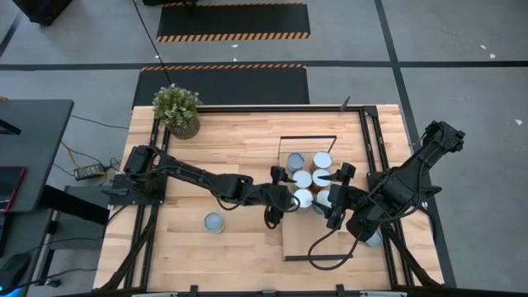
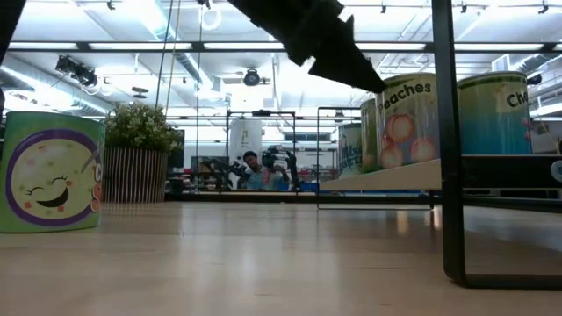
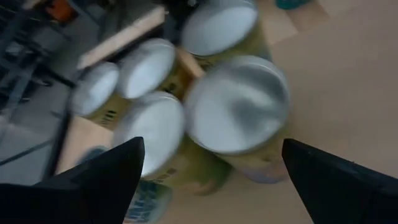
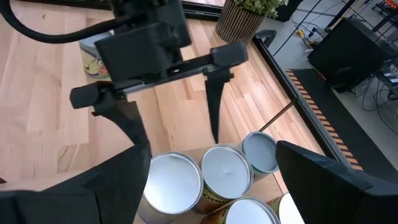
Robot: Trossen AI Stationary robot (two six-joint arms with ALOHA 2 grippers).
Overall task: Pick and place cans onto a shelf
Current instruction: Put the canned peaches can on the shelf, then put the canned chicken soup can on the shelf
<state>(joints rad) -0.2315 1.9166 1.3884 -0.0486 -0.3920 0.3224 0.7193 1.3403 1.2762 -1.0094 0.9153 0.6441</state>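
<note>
The left gripper (image 1: 283,190) is held with jaws spread just beside the cluster of cans (image 1: 304,179) standing on the shelf (image 1: 318,239), one can (image 3: 238,112) lying between its fingers (image 3: 106,174) without being gripped. The right gripper (image 1: 338,194) is poised at the cluster's other side, jaws likewise spread and empty. Two cans are left apart on the table (image 1: 239,140), well away from the plant (image 1: 177,109).
</note>
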